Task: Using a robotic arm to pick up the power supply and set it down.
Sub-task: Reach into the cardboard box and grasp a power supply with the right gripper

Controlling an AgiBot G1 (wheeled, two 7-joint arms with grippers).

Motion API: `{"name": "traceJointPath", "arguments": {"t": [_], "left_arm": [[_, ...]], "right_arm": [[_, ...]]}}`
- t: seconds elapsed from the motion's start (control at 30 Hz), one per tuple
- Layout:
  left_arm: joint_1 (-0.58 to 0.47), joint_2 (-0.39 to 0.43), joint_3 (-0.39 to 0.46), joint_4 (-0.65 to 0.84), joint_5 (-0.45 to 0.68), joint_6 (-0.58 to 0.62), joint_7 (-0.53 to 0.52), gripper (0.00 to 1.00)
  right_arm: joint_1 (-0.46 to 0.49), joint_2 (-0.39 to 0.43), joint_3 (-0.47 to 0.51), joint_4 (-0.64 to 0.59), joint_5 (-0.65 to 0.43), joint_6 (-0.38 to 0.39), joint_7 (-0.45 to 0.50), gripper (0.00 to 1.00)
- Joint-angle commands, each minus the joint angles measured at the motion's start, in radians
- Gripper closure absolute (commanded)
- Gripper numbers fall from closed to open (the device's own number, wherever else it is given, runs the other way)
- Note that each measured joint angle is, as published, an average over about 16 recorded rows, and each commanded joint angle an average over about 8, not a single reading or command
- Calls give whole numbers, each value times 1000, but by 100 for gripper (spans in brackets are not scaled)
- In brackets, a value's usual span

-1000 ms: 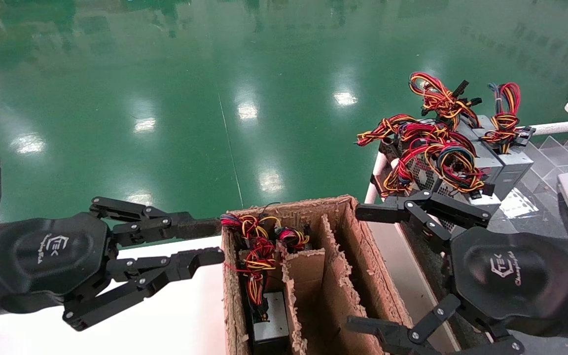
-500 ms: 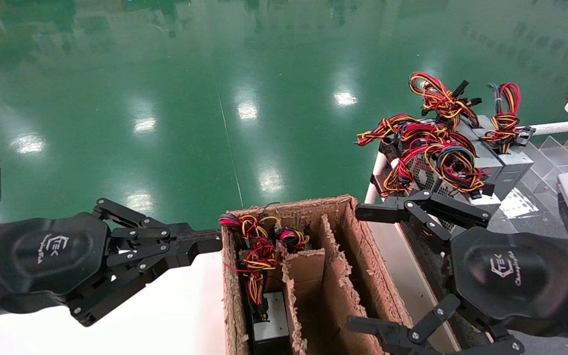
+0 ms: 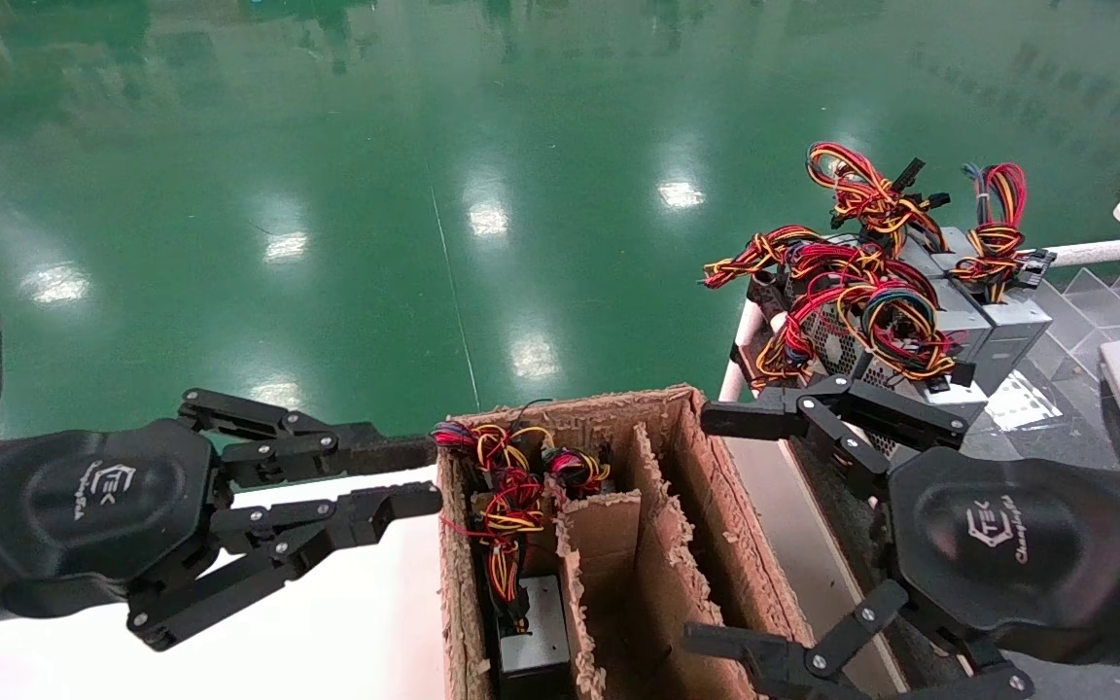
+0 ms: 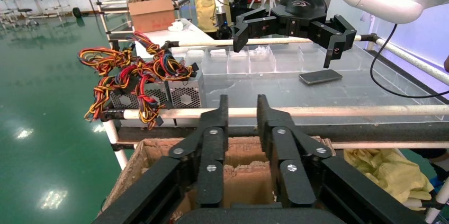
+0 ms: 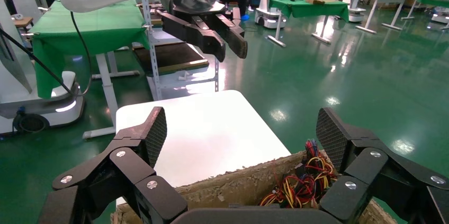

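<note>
The power supply point(image 3: 533, 622), a grey metal box, stands on end deep in the left compartment of a ragged cardboard box point(image 3: 579, 408). Its bundle of red, yellow and black wires point(image 3: 507, 506) piles above it and also shows in the right wrist view point(image 5: 296, 189). My right gripper point(image 3: 698, 528) hangs wide open and empty over the box's right side, its fingers pointing left point(image 5: 241, 123). My left gripper point(image 3: 429, 474) sits level just left of the box's far corner. It is open by a narrow gap, with nothing held point(image 4: 242, 102).
Several similar grey units point(image 3: 968, 311) with tangled wire bundles, some with blue wires, crowd a rack at the right, behind a white tube rail point(image 4: 317, 112). A white table point(image 3: 346, 612) lies left of the box. The box's middle and right compartments show only cardboard. Green floor lies beyond.
The left gripper's fingers closed together half a second ago and have parted again to a narrow gap. The right gripper, the box and the power supply have not moved.
</note>
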Motion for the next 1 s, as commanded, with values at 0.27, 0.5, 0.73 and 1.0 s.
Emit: {"name": "traceJointPath", "arguments": {"t": [0.27, 0.5, 0.73, 1.0], "left_arm": [[0, 0, 0, 0, 0, 0, 0, 0], [0, 0, 0, 0, 0, 0, 0, 0], [0, 0, 0, 0, 0, 0, 0, 0], [0, 0, 0, 0, 0, 0, 0, 0]], "right_arm": [[11, -9, -17, -7, -38, 26, 14, 0], [65, -63, -98, -14, -185, 97, 98, 0], [188, -205, -245, -109, -378, 97, 233, 0], [263, -357, -337, -274, -499, 100, 238, 0]]}}
